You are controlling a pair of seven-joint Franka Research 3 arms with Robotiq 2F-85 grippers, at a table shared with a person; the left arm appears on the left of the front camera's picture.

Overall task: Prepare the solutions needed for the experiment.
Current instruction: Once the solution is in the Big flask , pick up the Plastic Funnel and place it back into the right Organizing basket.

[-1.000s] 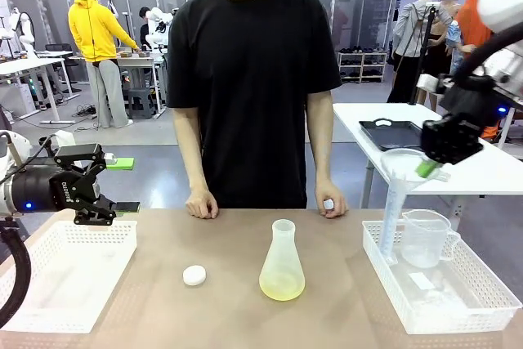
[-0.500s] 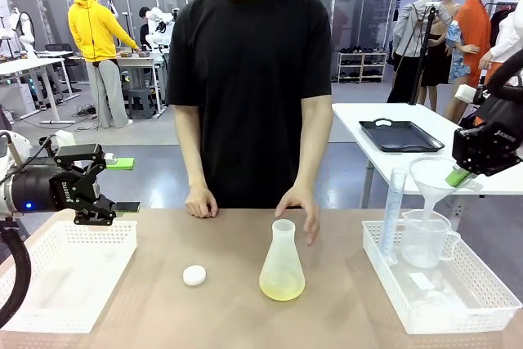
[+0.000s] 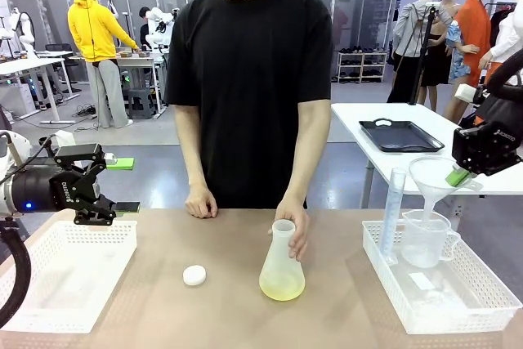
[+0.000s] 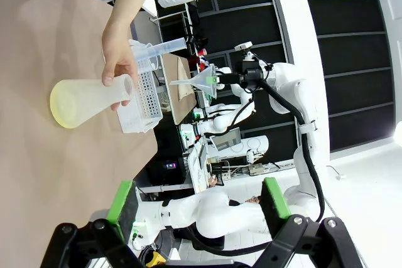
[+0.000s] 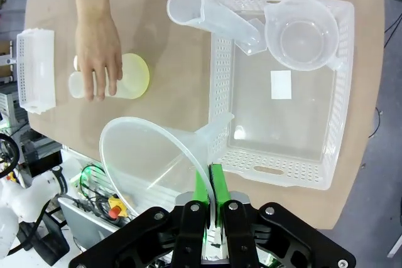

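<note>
The solutions show as a pale yellow-green liquid (image 3: 282, 286) in the bottom of a clear conical flask (image 3: 282, 263) standing mid-table. The person's hand (image 3: 295, 225) wraps the flask's neck. From above, the flask (image 5: 130, 76) lies under that hand (image 5: 97, 51). My right gripper (image 3: 458, 174) is shut on the rim of a clear funnel (image 3: 431, 181), which hangs over the beaker (image 3: 425, 239). The rim of the funnel (image 5: 157, 161) is pinched between the right gripper's (image 5: 210, 187) green pads. At the table's left edge, my left gripper (image 3: 102, 190) hovers open and empty, pointed toward the flask (image 4: 88, 98).
A white basket (image 3: 458, 308) at the right holds the beaker and a tall measuring cylinder (image 3: 392, 214). An empty white basket (image 3: 65, 271) sits at the left. A small white round cap (image 3: 194, 275) lies on the table left of the flask.
My right gripper carried the funnel right and down over the beaker, then held still. The person's hand moved from the table edge to the flask's neck. The left arm stayed put.
</note>
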